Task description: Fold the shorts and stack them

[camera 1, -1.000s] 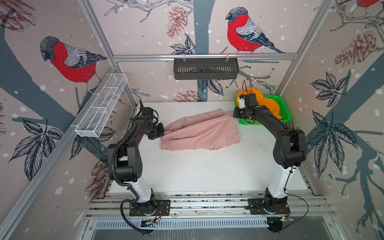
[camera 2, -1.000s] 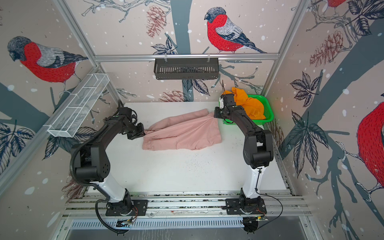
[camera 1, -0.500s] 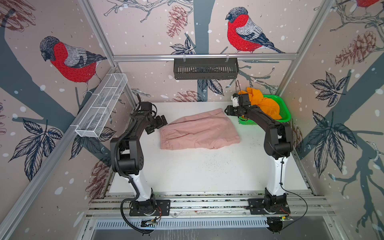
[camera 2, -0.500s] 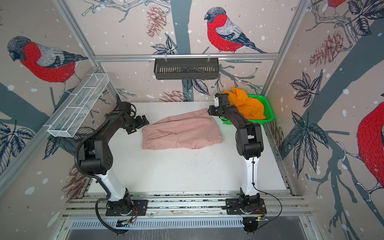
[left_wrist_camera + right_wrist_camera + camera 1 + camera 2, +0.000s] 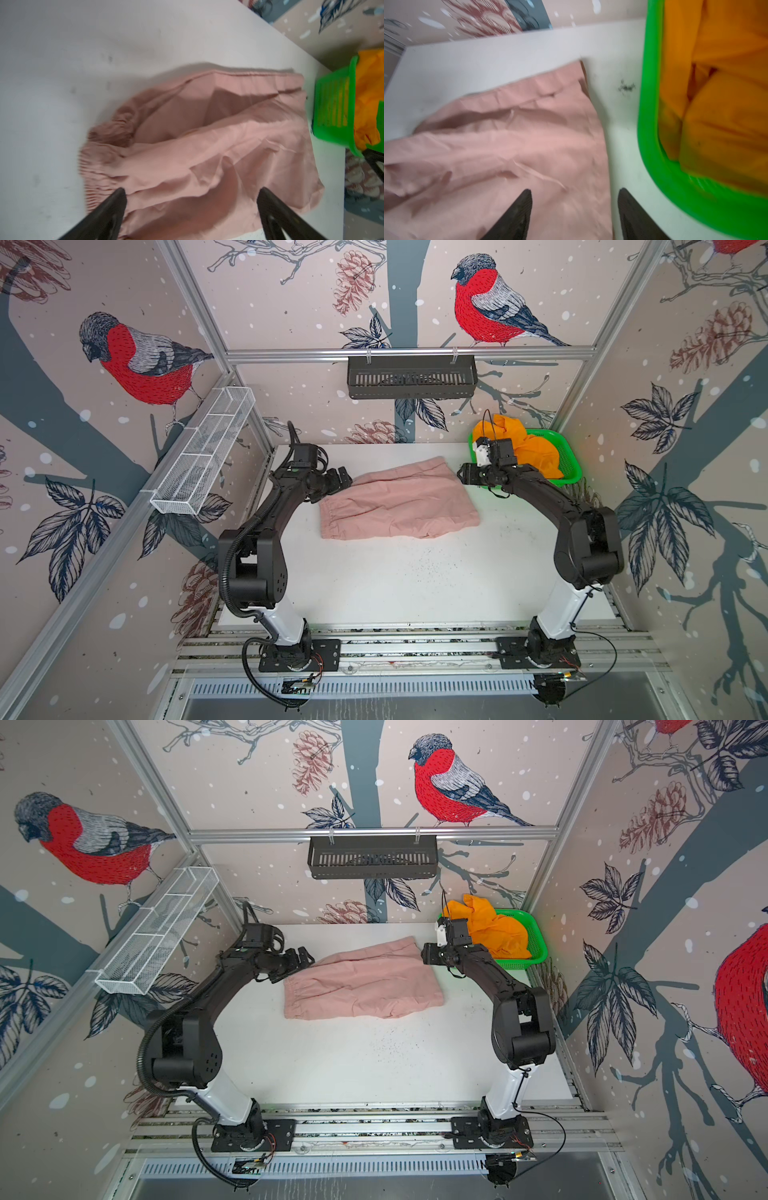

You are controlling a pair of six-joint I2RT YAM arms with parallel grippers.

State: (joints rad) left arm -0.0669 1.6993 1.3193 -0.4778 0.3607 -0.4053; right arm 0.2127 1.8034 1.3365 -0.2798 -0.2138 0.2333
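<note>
left fingers (image 5: 113, 204) and right fingers (image 5: 520, 207) stand apart, empty, over the pink shorts (image 5: 399, 502) on the table (image 5: 415, 580), orange shorts (image 5: 536, 450) in the basket (image 5: 570, 480); a shallow pinch could drag one layer askew.

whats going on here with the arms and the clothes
It's a shorts-folding job. The pink shorts lie loosely folded on the table, with the left gripper and right gripper open at either end, holding nothing. The orange shorts sit heaped in the green basket, with no gripper on them.
</note>
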